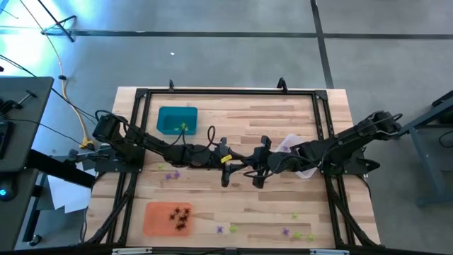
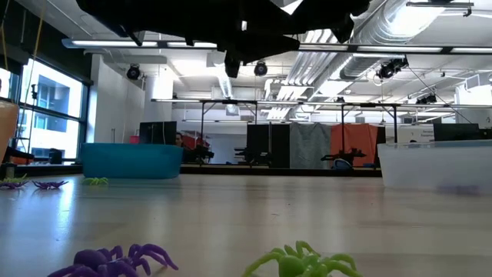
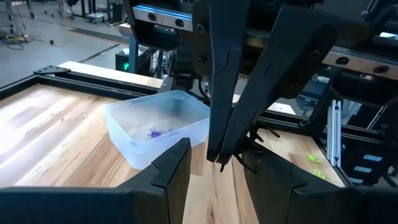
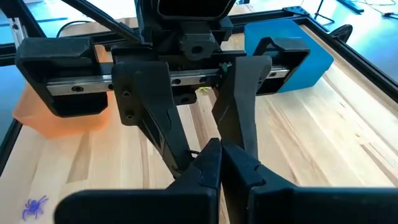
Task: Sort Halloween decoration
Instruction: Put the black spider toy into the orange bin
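Observation:
My two grippers meet in mid-air over the table's middle. My right gripper (image 4: pixel 221 150) is shut on a small black spider (image 3: pixel 247 148), one piece of the Halloween decoration. My left gripper (image 3: pixel 221 154) is open, and its fingers stand on either side of the right gripper's tips; I cannot tell whether they touch the spider. Black spiders (image 1: pixel 180 216) lie in the orange tray (image 1: pixel 152 219). A purple one (image 3: pixel 155 132) lies in the clear tray (image 3: pixel 134 146). Loose purple (image 2: pixel 115 261) and green (image 2: pixel 300 263) spiders lie on the wood. My right gripper pinches the black spider between the free ends of its two fingers (image 3: pixel 219 134). The spider's legs (image 3: pixel 252 135) stick out beside the tips. The fingers slant down from the table's right side. The spider is lifted clear of the table.
A teal tray (image 1: pixel 177 120) with a green piece in it stands at the far left. The clear tray (image 1: pixel 301 170) lies under my right arm. More green and purple pieces (image 1: pixel 297 234) are scattered near the front edge, right of the orange tray. A black frame (image 1: pixel 322 99) borders the table.

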Tool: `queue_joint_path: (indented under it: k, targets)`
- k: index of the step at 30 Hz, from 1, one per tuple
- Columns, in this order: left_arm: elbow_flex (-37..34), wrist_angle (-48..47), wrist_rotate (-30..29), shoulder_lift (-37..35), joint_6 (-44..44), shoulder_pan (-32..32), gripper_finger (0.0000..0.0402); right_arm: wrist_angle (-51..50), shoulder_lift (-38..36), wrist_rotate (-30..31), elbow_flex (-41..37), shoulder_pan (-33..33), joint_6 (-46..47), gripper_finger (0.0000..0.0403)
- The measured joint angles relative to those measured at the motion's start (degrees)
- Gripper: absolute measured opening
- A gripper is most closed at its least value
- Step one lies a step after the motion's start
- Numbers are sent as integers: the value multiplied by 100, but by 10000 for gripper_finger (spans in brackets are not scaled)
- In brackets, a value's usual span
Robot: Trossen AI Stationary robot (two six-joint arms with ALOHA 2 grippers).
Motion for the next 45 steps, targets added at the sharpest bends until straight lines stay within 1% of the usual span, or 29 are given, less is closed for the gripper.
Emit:
queue_joint_path:
  k: [4, 7, 13, 16, 20, 21, 29, 37, 40, 42, 45]
  targets:
    - [26, 90, -29, 2, 7, 1, 132, 9, -8, 33, 2, 0, 0, 0]
    - [210, 39, -210, 15, -52, -4, 132, 84, -16, 87, 4, -3, -19, 0]
    - [431, -69, 48, 13, 283, 13, 127, 140, -15, 67, 9, 6, -106, 0]
    - [439, -175, 60, 13, 309, 11, 106, 122, -9, 16, 5, 7, -134, 0]
    - [451, -355, 174, 13, 249, 17, 53, 107, -2, -75, 0, 15, -199, 1]
    - [452, -397, 204, 13, 171, 28, 48, 104, 2, -92, -5, 15, -197, 1]
    - [461, -531, 315, 0, 18, 61, 48, 86, 3, -83, -9, 8, -176, 1]
    - [531, -775, 276, -57, -104, 55, 48, -9, -289, -76, -15, 0, -274, 0]
    - [531, -761, 406, -68, -148, 57, 46, -18, -335, -70, -15, -15, -256, 0]
    - [523, -764, 434, -68, -161, 57, 46, -66, -341, -155, -15, -61, -241, 0]
    - [503, -758, 458, -63, -204, 55, 46, -140, -332, -543, -15, -193, -140, 1]
